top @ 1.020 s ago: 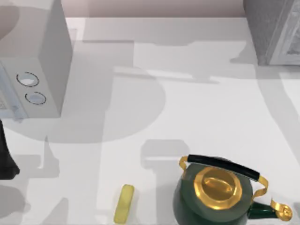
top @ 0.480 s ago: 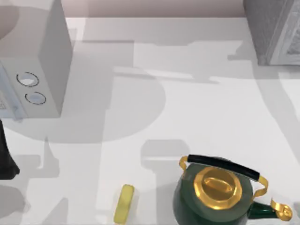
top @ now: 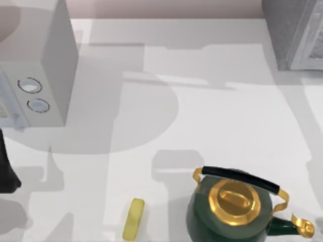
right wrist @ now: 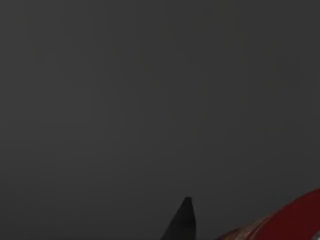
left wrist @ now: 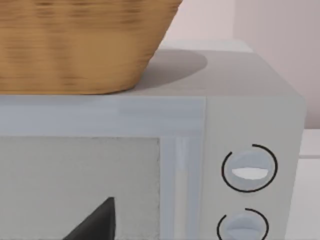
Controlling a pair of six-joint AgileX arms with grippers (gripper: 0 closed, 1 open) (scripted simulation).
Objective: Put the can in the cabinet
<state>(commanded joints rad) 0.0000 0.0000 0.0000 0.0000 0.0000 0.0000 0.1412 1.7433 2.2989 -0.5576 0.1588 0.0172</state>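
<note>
The cabinet point(top: 295, 33) is the grey box at the table's back right corner. The right wrist view is dark. At its edge a curved red surface of the can point(right wrist: 295, 222) shows, close to a black tip of my right gripper. My left arm point(top: 6, 171) is parked at the table's left edge, just in front of the microwave, and its wrist view faces the microwave's front.
A white microwave point(top: 45, 75) with two dials stands at the left, with a wicker basket point(left wrist: 75, 45) on top. A green and gold kettle point(top: 234, 212) and a yellow oblong block point(top: 133, 219) sit near the front edge.
The shadows near the table's right edge have shifted a little. The kettle, the block and the left arm have not moved.
</note>
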